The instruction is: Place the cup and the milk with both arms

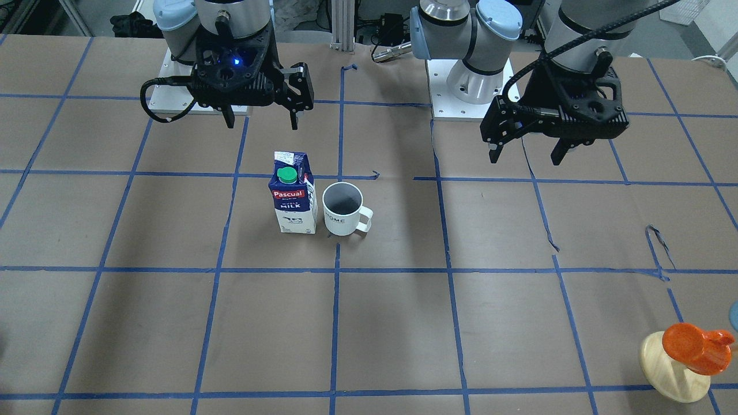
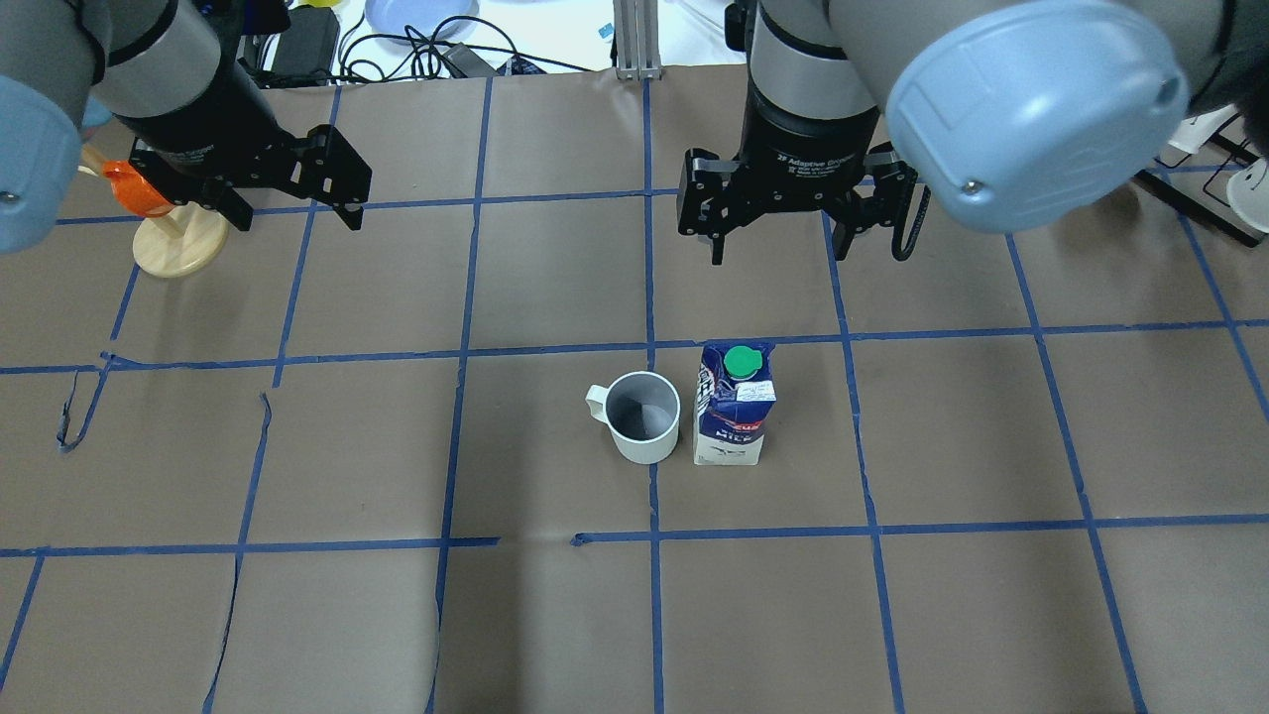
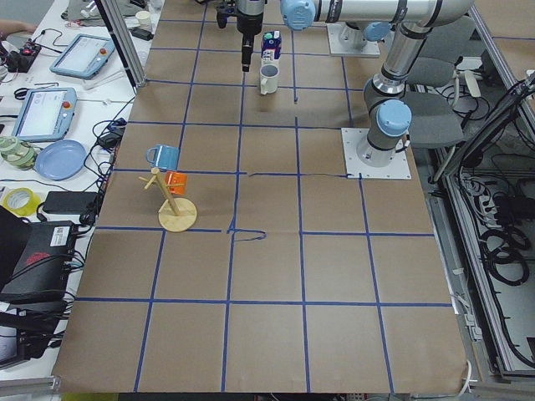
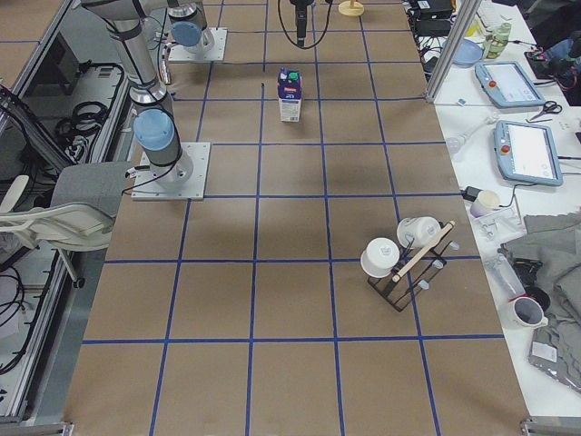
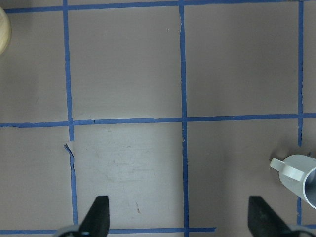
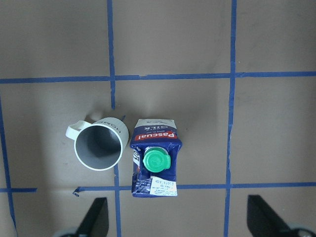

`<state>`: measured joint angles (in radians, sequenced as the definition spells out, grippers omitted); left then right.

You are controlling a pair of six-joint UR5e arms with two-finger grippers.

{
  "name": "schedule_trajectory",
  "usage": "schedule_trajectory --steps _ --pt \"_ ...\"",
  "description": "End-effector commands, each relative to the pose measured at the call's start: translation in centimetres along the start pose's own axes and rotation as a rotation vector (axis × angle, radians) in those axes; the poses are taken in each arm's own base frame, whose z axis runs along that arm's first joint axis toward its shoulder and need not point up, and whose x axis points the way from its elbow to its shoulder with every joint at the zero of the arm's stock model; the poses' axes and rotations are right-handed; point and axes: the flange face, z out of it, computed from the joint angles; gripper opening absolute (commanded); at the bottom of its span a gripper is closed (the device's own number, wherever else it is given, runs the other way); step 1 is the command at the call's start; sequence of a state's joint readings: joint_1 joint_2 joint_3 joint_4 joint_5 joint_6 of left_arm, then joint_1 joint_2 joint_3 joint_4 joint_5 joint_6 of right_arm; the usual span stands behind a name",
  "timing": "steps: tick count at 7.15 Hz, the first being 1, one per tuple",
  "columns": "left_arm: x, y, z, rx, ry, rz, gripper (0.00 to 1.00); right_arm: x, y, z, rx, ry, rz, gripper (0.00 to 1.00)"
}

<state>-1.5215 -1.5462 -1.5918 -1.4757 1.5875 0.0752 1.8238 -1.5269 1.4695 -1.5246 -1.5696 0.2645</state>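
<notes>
The white cup [image 1: 343, 208] stands upright mid-table, handle turned away from the milk carton [image 1: 293, 199], which stands upright right beside it. Both also show in the overhead view, cup [image 2: 644, 416] and milk [image 2: 734, 416], and in the right wrist view, cup [image 6: 98, 147] and milk [image 6: 154, 158]. My right gripper [image 2: 779, 253] hangs open and empty above the table, just beyond the milk. My left gripper [image 2: 297, 218] is open and empty, raised well off to the cup's left. The left wrist view catches only the cup's handle side [image 5: 301, 177].
A wooden mug tree [image 2: 178, 238] with an orange mug [image 1: 689, 346] stands well away from my left gripper. A rack with white cups [image 4: 404, 259] stands far along the table on my right. Blue tape lines grid the brown table [image 2: 555, 615].
</notes>
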Motion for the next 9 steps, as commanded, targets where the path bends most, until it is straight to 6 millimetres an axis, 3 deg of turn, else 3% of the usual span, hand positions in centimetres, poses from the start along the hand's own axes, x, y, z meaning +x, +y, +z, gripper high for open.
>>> schedule_trajectory --steps 1,2,3,9 --pt "0.0 0.0 0.1 -0.002 0.001 0.0 1.0 6.4 -2.2 -1.5 0.033 -0.002 0.025 1.0" --pt "0.0 0.0 0.1 -0.002 0.0 0.0 1.0 8.8 -2.7 -2.0 0.037 -0.001 0.049 1.0" --pt "0.0 0.0 0.1 -0.002 0.001 -0.001 1.0 9.1 -2.6 -2.2 0.042 0.0 0.054 1.0" --pt "0.1 -0.1 0.5 -0.008 0.008 -0.001 1.0 9.0 -2.6 -2.1 0.039 -0.007 0.053 1.0"
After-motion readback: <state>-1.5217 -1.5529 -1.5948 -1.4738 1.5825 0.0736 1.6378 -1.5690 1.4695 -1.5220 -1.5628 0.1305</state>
